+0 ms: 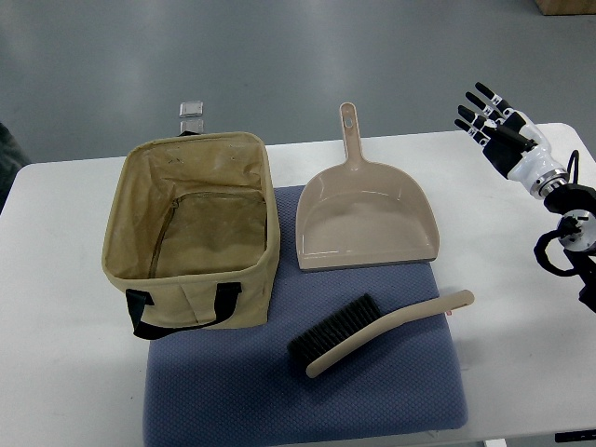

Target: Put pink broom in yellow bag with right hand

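The broom (372,333) is a small hand brush with a pinkish-beige handle and black bristles. It lies flat on the blue mat (307,391), bristles toward the left and handle tip toward the right. The yellow-tan fabric bag (191,228) stands open and empty at the left, its black handle on the near side. My right hand (489,116) hovers at the far right over the table's back edge. Its black fingers are spread and hold nothing, well away from the broom.
A pinkish-beige dustpan (365,219) lies behind the broom, handle pointing away. The white table (521,279) carries the mat. A small metal clip (193,114) sits behind the bag. Grey floor lies beyond the table's back edge.
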`<action>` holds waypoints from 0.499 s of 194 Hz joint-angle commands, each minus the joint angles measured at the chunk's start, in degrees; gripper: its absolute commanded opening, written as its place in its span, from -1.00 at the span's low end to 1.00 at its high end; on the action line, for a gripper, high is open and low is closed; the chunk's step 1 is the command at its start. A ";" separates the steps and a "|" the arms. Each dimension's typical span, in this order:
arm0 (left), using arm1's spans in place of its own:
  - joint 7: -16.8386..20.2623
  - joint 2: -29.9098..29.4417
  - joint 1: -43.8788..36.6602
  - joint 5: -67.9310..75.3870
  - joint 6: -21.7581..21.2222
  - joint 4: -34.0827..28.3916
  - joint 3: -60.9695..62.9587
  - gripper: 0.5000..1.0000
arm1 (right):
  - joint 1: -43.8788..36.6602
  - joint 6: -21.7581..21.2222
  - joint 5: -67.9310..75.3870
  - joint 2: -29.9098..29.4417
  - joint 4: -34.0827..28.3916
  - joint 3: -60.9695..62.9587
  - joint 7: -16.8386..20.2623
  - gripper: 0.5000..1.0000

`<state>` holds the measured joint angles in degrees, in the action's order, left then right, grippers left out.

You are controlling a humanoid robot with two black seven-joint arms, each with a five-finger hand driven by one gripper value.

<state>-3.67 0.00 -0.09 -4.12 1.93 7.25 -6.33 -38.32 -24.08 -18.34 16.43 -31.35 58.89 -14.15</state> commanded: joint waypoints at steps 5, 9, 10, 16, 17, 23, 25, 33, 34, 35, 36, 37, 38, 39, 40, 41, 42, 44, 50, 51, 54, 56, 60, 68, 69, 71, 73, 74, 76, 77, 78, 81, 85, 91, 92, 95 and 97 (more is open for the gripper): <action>-0.02 0.00 0.00 -0.10 0.00 -0.22 -0.26 1.00 | 0.08 0.00 -0.02 -0.08 -0.03 0.00 0.00 0.72; 0.06 0.00 0.00 -0.10 0.00 -0.22 -0.52 1.00 | 0.00 0.00 0.06 -0.08 -0.03 0.00 0.00 0.72; 0.06 0.00 0.00 -0.10 0.00 -0.22 -0.52 1.00 | 0.00 0.00 0.06 -0.08 -0.03 0.00 0.00 0.72; 0.06 0.00 -0.09 -0.19 0.00 -0.31 -0.79 1.00 | 0.08 0.00 -0.02 -0.08 -0.03 0.00 0.00 0.72; -0.02 0.00 -0.09 -0.27 0.09 -0.31 -0.79 1.00 | 0.00 0.00 -0.02 -0.08 -0.03 0.00 0.00 0.72; -0.02 0.00 -0.09 -0.27 0.09 -0.31 -0.79 1.00 | 0.00 0.00 -0.02 -0.08 -0.03 0.00 0.00 0.72; -0.02 0.00 -0.09 -0.27 0.09 -0.31 -0.79 1.00 | 0.00 0.00 -0.02 -0.08 -0.03 0.00 0.00 0.72; -0.02 0.00 -0.09 -0.27 0.09 -0.22 -0.79 1.00 | 0.00 0.00 -0.02 -0.08 -0.03 0.00 0.00 0.72; 0.06 0.00 -0.09 -0.27 0.09 -0.13 -0.79 1.00 | 0.00 0.00 -0.02 -0.08 -0.03 0.00 0.00 0.72; 0.06 0.00 -0.09 -0.27 0.09 -0.13 -0.79 1.00 | 0.00 0.00 -0.02 -0.08 -0.03 0.00 0.00 0.72; -0.02 0.00 -0.09 -0.27 0.09 -0.13 -0.70 1.00 | 0.00 0.00 -0.02 -0.08 -0.03 0.00 0.00 0.72; -0.02 0.00 -0.09 -0.27 0.09 -0.13 -0.70 1.00 | 0.00 0.00 -0.02 -0.08 -0.03 0.00 0.00 0.72; 0.06 0.00 -0.09 -0.19 0.09 -0.13 -0.70 1.00 | 0.00 0.00 0.06 -0.08 -0.03 0.00 0.00 0.72; 0.06 0.00 -0.09 -0.19 0.09 -0.13 -0.70 1.00 | 0.00 0.00 0.06 -0.08 -0.03 0.00 0.00 0.72; -0.02 0.00 -0.09 -0.19 0.09 -0.04 -0.70 1.00 | 0.00 0.00 0.06 -0.08 -0.03 0.00 0.00 0.72; -0.02 0.00 -0.09 -0.19 0.09 -0.04 -0.70 1.00 | 0.00 0.00 0.06 -0.08 -0.03 0.00 0.00 0.72; 0.06 0.00 -0.09 -0.19 0.09 -0.04 -0.61 1.00 | 0.00 0.00 0.06 -0.08 -0.03 0.00 0.00 0.72; 0.06 0.00 0.00 -0.19 0.09 -0.04 -0.52 1.00 | 0.00 0.00 -0.02 -0.08 -0.03 0.00 0.00 0.72; -0.02 0.00 0.00 -0.19 0.09 0.04 -0.44 1.00 | 0.00 0.00 -0.02 -0.08 -0.03 0.00 0.00 0.72; -0.02 0.00 0.00 -0.19 0.09 0.04 -0.44 1.00 | 0.00 0.00 -0.02 -0.08 -0.03 0.00 0.00 0.72; -0.02 0.00 0.00 -0.19 0.09 0.04 -0.35 1.00 | 0.00 0.00 -0.02 -0.08 -0.03 0.00 0.00 0.72; 0.06 0.00 0.00 -0.19 0.09 0.04 -0.35 1.00 | 0.00 0.00 0.06 -0.08 -0.03 0.00 0.00 0.72; 0.06 0.00 0.00 -0.19 0.09 0.04 -0.35 1.00 | 0.00 0.00 0.06 -0.08 -0.03 0.00 0.00 0.72; 0.06 0.00 0.00 -0.19 0.09 -0.04 -0.35 1.00 | 0.00 0.00 0.06 -0.08 -0.03 0.00 0.00 0.72; 0.06 0.00 0.00 -0.19 0.09 -0.04 -0.35 1.00 | 0.00 0.00 0.06 -0.08 -0.03 0.00 0.00 0.72; 0.06 0.00 0.00 -0.19 0.09 -0.13 -0.35 1.00 | 0.08 0.00 0.06 -0.08 -0.03 0.00 0.00 0.72; 0.06 0.00 0.00 -0.19 0.09 -0.22 -0.35 1.00 | 0.00 0.00 -0.02 -0.08 -0.03 0.00 0.00 0.72; 0.06 0.00 0.00 -0.19 0.09 -0.31 -0.35 1.00 | 0.08 0.00 -0.02 -0.08 -0.03 0.00 0.00 0.72; 0.06 0.00 0.00 -0.19 0.09 -0.39 -0.26 1.00 | 0.00 -0.09 0.06 -0.08 -0.03 0.00 0.00 0.72; 0.06 0.00 0.00 -0.19 0.09 -0.40 -0.26 1.00 | 0.00 -0.09 0.06 -0.08 -0.03 0.00 0.00 0.72; 0.06 0.00 0.00 -0.19 0.09 -0.48 -0.26 1.00 | 0.00 -0.09 0.06 -0.08 -0.03 0.00 0.00 0.72; 0.06 0.00 0.00 -0.19 0.00 -0.48 -0.26 1.00 | 0.08 -0.09 0.06 -0.08 -0.03 0.00 0.00 0.72; 0.06 0.00 0.00 -0.19 0.00 -0.57 -0.26 1.00 | 0.00 -0.09 0.06 -0.08 -0.03 0.00 0.00 0.72; -0.02 0.00 0.00 -0.19 0.00 -0.57 -0.17 1.00 | 0.08 -0.09 -0.02 -0.08 -0.03 0.09 0.00 0.72; -0.02 0.00 0.00 -0.19 0.00 -0.57 -0.17 1.00 | 0.08 -0.09 -0.02 -0.08 -0.03 0.09 0.00 0.72; -0.02 0.00 0.00 -0.19 0.00 -0.66 -0.17 1.00 | 0.00 -0.09 -0.02 -0.08 -0.03 0.00 0.00 0.72; -0.02 0.00 0.00 -0.19 0.00 -0.66 -0.17 1.00 | 0.08 -0.09 0.06 -0.08 -0.03 0.09 0.00 0.72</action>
<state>-3.64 0.00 -0.09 -4.36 2.04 6.92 -6.63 -38.29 -24.14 -18.33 16.35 -31.38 58.89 -14.15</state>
